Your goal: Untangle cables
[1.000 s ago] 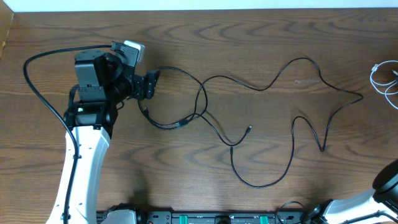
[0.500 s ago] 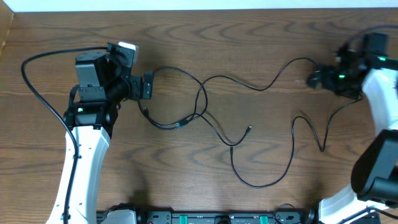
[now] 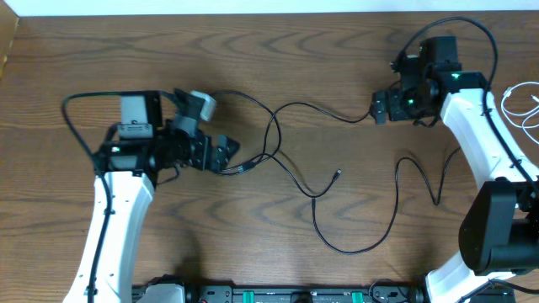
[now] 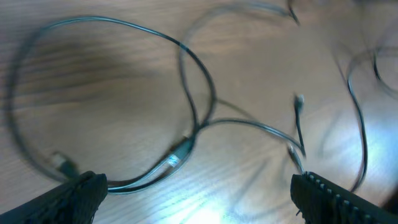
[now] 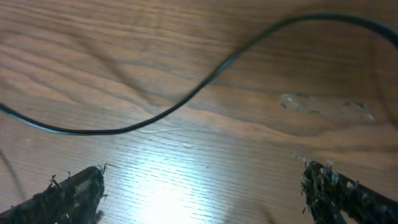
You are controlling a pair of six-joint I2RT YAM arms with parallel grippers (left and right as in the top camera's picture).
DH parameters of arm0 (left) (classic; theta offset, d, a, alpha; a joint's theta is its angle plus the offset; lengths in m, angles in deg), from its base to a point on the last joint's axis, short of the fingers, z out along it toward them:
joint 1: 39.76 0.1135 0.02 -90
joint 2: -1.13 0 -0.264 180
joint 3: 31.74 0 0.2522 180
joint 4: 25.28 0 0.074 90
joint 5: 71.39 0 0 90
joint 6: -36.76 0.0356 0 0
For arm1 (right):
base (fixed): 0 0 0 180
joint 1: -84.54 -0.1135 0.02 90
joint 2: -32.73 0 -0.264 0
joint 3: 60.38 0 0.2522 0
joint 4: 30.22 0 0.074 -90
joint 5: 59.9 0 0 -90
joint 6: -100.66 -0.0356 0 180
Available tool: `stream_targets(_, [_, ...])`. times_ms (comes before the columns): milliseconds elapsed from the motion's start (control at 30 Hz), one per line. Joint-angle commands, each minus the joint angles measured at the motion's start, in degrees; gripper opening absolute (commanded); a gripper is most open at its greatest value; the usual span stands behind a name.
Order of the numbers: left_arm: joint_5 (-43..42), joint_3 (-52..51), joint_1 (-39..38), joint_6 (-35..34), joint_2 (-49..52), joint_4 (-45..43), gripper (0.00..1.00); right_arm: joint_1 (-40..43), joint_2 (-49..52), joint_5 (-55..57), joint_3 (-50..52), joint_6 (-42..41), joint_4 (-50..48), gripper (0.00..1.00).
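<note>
End effector on the left (image 4: 199, 186) is hovering released, looped black cables (image 4: 181, 149) lying just ahead; right end effector (image 5: 202, 180) is gaping too, single cable (image 5: 205, 82) crossing ahead.

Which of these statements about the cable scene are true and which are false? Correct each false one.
1. The left hand and right hand are both open. True.
2. The white cable is tangled with the black cables. False: it lies apart at the right edge.
3. The right hand grips a black one. False: that cable lies ungripped on the table.
4. A black plug end lies free near the middle. True.
</note>
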Motion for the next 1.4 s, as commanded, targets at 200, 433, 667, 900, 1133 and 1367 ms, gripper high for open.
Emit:
stream_targets(200, [4.94,-5.38,-6.75,23.50,6.95,-13.94,0.99,-2.45,0.07,0.46,-0.68,0.55,-0.90,0.99])
stream_targets(433, [4.90,-5.35,-7.45,27.15,16.57,-20.61,0.99,-2.40,0.07,0.48,-0.68,0.98,0.24,0.99])
stream_targets(667, [4.70,-5.35,-7.50,27.12,22.10,-20.20,0.99,-2.40,0.07,0.44,-0.68,0.96,-0.52,0.99])
stream_targets(900, [4.66,-5.38,-7.52,27.12,23.37,-20.20,0.99,-2.40,0.07,0.46,-0.68,0.96,-0.63,0.99])
stream_targets(1133, [2.99,-5.38,-7.56,27.17,25.81,-20.41,0.99,-2.40,0.07,0.46,-0.68,0.92,-0.61,0.99])
stream_targets(1367, [0.15,-5.38,-7.61,27.17,26.71,-20.87,0.98,-2.40,0.07,0.44,-0.68,0.68,-0.59,0.99])
